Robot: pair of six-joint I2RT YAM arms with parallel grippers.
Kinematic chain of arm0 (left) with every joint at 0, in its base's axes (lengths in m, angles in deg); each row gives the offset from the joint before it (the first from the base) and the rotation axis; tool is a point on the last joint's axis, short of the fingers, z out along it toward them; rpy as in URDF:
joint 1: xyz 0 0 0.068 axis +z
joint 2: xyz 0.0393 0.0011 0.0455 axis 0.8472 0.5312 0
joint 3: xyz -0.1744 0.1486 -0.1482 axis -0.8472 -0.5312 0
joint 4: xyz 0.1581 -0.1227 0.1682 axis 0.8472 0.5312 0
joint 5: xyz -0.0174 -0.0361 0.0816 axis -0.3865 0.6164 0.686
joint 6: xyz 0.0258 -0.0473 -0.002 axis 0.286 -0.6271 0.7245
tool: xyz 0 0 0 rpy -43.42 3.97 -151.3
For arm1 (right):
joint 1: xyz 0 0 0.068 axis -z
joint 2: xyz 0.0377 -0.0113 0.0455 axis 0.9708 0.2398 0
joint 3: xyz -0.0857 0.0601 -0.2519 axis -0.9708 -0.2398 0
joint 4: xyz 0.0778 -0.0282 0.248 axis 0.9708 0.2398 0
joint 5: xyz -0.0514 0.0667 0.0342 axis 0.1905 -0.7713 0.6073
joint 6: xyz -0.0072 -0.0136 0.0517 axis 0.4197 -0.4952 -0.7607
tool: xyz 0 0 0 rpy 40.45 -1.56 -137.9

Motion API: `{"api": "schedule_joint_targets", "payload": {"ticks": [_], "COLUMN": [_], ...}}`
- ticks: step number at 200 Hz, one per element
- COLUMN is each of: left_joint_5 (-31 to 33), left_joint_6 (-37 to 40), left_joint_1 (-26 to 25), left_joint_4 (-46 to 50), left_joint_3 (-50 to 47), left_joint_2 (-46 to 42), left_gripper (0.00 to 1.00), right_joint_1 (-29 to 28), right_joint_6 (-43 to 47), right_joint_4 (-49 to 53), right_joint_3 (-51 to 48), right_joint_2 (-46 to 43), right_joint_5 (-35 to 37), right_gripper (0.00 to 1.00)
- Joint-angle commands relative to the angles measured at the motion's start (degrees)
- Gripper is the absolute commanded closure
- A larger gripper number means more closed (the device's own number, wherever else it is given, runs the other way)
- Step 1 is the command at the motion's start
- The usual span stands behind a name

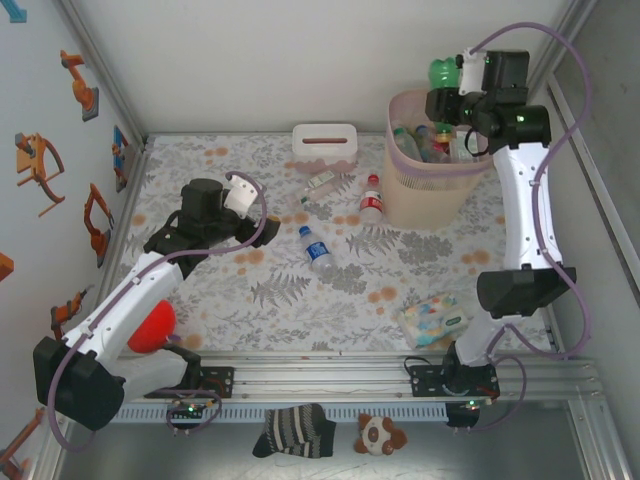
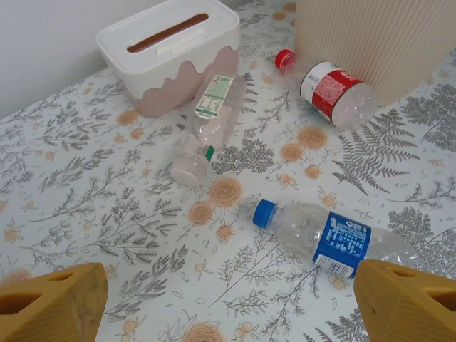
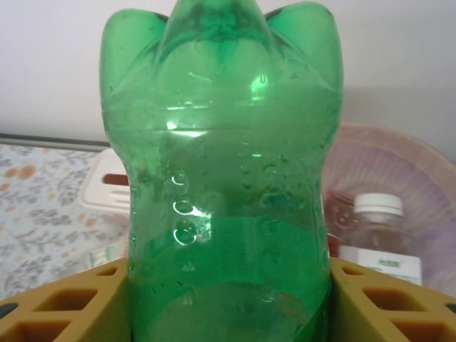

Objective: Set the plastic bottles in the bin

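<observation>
My right gripper (image 1: 458,88) is shut on a green plastic bottle (image 3: 221,142), its yellow fingers (image 3: 385,303) pressing both sides. It holds the bottle (image 1: 443,72) above the far rim of the pink bin (image 1: 430,195), which has several bottles inside (image 3: 377,235). Three bottles lie on the table: a blue-capped one (image 2: 335,239), a red-labelled one (image 2: 331,89) against the bin, and a clear one with a white cap (image 2: 210,117). My left gripper (image 2: 231,306) hovers open over the table, with the blue-capped bottle (image 1: 316,248) just to its right.
A white tissue box (image 1: 325,147) stands at the back, left of the bin. A soft pack of wipes (image 1: 433,320) lies near the right arm's base and a red ball (image 1: 152,325) sits beside the left arm. A striped sock (image 1: 295,430) and a plush toy (image 1: 380,435) lie in front of the rail.
</observation>
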Motion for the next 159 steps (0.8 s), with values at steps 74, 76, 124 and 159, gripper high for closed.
{"api": "schedule_joint_targets", "payload": {"ticks": [74, 76, 124, 159], "left_joint_5": [-0.16, -0.14, -0.27, -0.42], "left_joint_6": [0.40, 0.40, 0.22, 0.22], "left_joint_1": [-0.09, -0.09, -0.09, -0.09], "left_joint_4": [0.41, 0.28, 0.03, 0.12], "left_joint_3": [1.29, 1.20, 1.19, 1.20], "left_joint_2": [0.28, 0.29, 0.49, 0.56], "left_gripper": [0.11, 0.11, 0.11, 0.11], "right_joint_1": [1.70, 1.70, 1.86, 1.88], "right_joint_6": [0.51, 0.54, 1.18, 1.66], "right_joint_4": [1.05, 1.13, 3.70, 4.80], "right_joint_3": [-5.84, -6.05, -8.72, -10.22], "right_joint_2": [6.56, 6.60, 8.07, 9.49], "right_joint_5": [6.84, 6.98, 10.25, 13.87], "right_gripper": [0.42, 0.42, 0.44, 0.45]}}
